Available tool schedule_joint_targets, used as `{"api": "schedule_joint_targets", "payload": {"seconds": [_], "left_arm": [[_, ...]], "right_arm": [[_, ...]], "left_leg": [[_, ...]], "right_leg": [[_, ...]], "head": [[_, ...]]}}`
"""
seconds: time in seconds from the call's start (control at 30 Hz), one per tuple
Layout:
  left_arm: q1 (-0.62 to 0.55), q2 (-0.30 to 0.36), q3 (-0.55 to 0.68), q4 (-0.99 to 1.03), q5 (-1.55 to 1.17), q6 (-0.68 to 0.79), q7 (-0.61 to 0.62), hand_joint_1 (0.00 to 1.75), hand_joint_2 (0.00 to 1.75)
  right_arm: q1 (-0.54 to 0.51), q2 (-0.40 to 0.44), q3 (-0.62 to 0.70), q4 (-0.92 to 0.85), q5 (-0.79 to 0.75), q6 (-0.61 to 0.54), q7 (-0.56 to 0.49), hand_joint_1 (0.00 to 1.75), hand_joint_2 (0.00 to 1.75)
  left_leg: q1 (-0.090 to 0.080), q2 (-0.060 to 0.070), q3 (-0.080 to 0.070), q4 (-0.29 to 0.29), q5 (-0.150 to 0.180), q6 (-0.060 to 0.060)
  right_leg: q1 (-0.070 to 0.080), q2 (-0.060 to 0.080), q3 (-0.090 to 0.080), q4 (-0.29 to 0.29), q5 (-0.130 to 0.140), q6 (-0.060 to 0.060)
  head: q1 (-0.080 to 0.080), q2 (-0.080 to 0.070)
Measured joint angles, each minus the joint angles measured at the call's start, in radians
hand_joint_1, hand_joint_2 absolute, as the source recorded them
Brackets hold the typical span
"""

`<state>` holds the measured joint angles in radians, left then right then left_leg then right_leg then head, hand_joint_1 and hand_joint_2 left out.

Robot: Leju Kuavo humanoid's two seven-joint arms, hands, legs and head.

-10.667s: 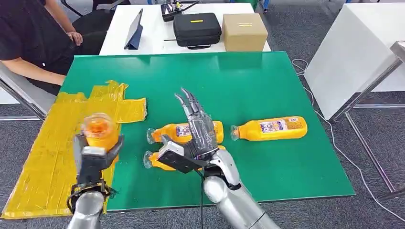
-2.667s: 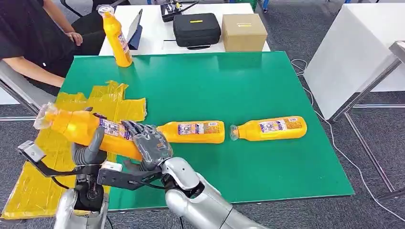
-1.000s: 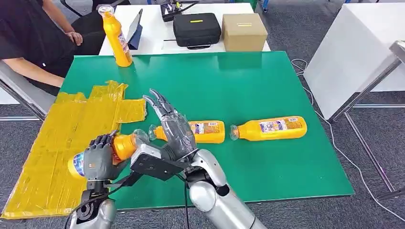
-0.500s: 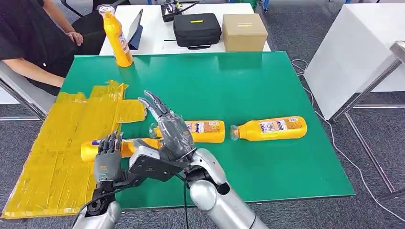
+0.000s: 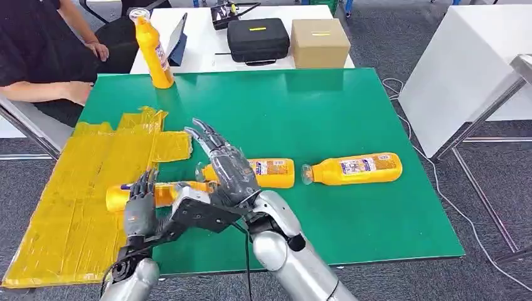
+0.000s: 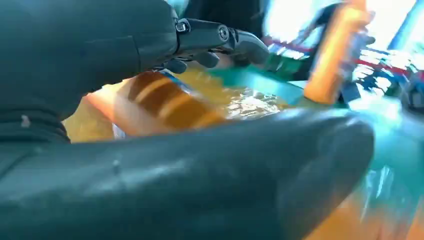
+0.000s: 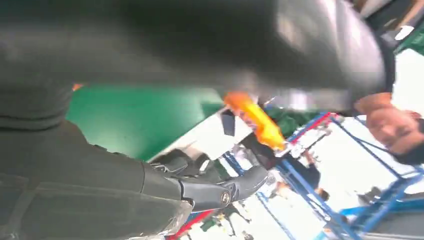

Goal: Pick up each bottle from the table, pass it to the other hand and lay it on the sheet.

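Note:
One orange bottle (image 5: 164,192) lies on its side, base on the yellow sheet (image 5: 75,188), its neck end over the green table (image 5: 301,106) and hidden by my right wrist. My left hand (image 5: 140,210) stands just in front of it, fingers up and apart, holding nothing; the left wrist view shows the bottle (image 6: 165,102) beyond its fingers (image 6: 215,37). My right hand (image 5: 229,168) hovers with spread fingers over the neck end of a second lying bottle (image 5: 271,173). A third bottle (image 5: 354,168) lies further right. Another bottle (image 5: 152,50) stands upright at the table's far left corner.
A person (image 5: 37,56) sits at the far left, forearm near the table's edge. On the white table behind are a tablet (image 5: 177,39), a black case (image 5: 258,39) and a cardboard box (image 5: 320,41). Another white table (image 5: 464,69) stands to the right.
Within the last second my left hand laid the bottle down on the sheet and let go of it. The person's forearm has come to the table's left edge.

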<state>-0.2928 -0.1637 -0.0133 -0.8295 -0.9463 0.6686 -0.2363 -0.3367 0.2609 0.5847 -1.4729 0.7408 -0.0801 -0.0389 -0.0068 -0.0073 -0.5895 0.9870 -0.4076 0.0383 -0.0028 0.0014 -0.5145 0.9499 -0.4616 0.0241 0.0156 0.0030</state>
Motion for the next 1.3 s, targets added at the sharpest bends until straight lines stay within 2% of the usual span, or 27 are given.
{"api": "schedule_joint_targets", "payload": {"seconds": [0.13,0.33,0.47,0.57,0.7,1.0,1.3], "left_arm": [[0.128,-0.005,0.05,-0.27,0.408,-0.104,-0.101,0.0,0.0],[0.231,-0.008,0.086,-0.463,0.448,-0.124,-0.113,0.0,0.0],[0.28,-0.02,0.106,-0.575,0.729,-0.168,-0.219,0.0,0.0],[0.338,-0.023,0.113,-0.704,0.942,-0.255,-0.247,0.0,0.0],[0.401,-0.024,0.108,-0.841,0.989,-0.295,-0.276,0.0,0.0],[0.41,-0.015,0.068,-0.885,1.05,-0.279,-0.313,0.0,0.0],[0.401,-0.01,0.059,-0.884,1.052,-0.28,-0.321,0.0,0.0]], "right_arm": [[-0.033,-0.019,-0.055,0.051,0.02,0.012,0.006,0.0,1.75],[-0.047,-0.037,-0.086,0.097,0.024,0.01,0.006,0.0,1.75],[-0.054,-0.058,-0.092,0.122,0.047,0.014,0.043,0.0,1.75],[-0.073,-0.099,-0.093,0.169,0.073,0.081,0.074,0.0,1.75],[-0.086,-0.153,-0.093,0.249,0.111,0.111,0.108,0.0,1.75],[-0.06,-0.235,-0.082,0.296,0.183,0.165,0.202,0.0,1.75],[-0.059,-0.256,-0.075,0.32,0.208,0.166,0.216,0.0,1.75]], "left_leg": [[0.0,0.003,0.001,0.0,0.0,0.0],[0.0,-0.001,0.0,0.0,0.0,0.0],[0.0,0.001,0.0,0.0,0.0,0.0],[0.0,0.0,-0.001,0.0,0.0,0.0],[-0.001,-0.002,-0.001,0.0,0.0,0.0],[0.0,-0.002,-0.001,0.0,0.0,0.0],[0.0,-0.001,-0.001,0.0,0.0,0.0]], "right_leg": [[0.0,0.001,0.0,0.0,0.0,0.0],[0.0,-0.001,-0.001,0.0,0.0,0.0],[0.0,0.0,-0.001,0.0,0.0,0.0],[0.0,0.0,-0.001,0.0,0.0,0.0],[-0.001,-0.001,-0.001,-0.001,0.0,0.0],[0.0,-0.001,-0.001,-0.001,0.0,0.0],[0.0,-0.001,-0.001,-0.001,0.0,0.0]], "head": [[0.0,0.0],[0.0,0.0],[0.0,0.0],[0.0,0.0],[0.0,0.0],[0.0,0.0],[0.0,0.0]]}}
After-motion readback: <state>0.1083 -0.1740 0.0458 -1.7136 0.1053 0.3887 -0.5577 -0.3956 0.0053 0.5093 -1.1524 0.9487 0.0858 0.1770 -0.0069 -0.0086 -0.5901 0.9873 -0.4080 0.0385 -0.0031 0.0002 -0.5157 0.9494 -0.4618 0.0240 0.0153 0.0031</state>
